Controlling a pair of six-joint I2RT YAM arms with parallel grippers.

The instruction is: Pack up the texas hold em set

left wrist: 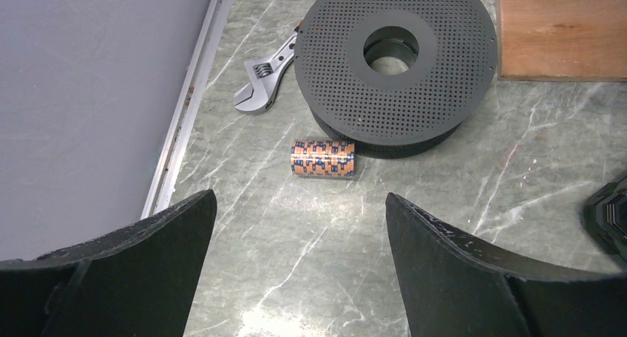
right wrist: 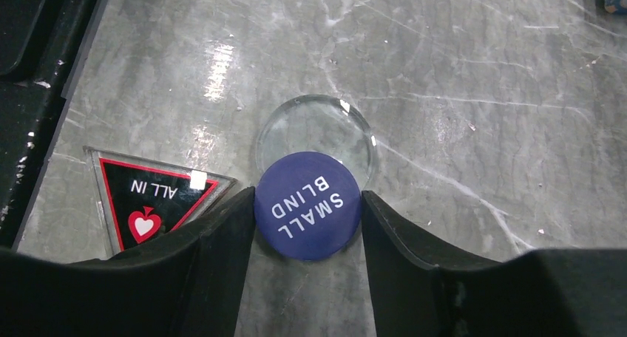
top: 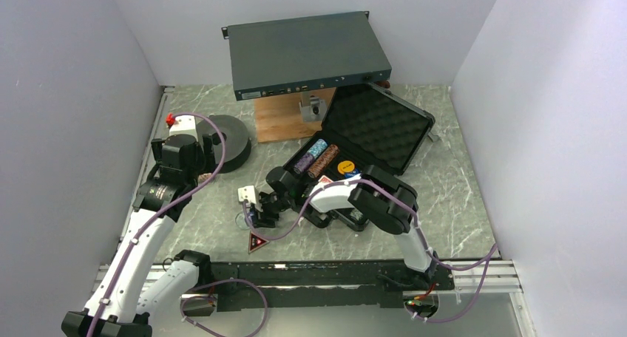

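The right claw (right wrist: 307, 204) grips the blue button (right wrist: 308, 205) (left claw (left wrist: 299, 204) gapes); case (top: 377, 126) holds chip rolls (top: 319, 158).

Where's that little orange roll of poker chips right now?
In the left wrist view, the orange chip roll lies on its side just in front of the dark perforated spool, ahead of the open left claw.

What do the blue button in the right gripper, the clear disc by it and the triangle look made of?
Blue button: matte opaque plastic, probably; printed white lettering, no glare. Clear disc: transparent acrylic or glass; tabletop shows through, rim glints. Triangle: clear glossy plastic with printed black-red face; see-through border, bright reflection.
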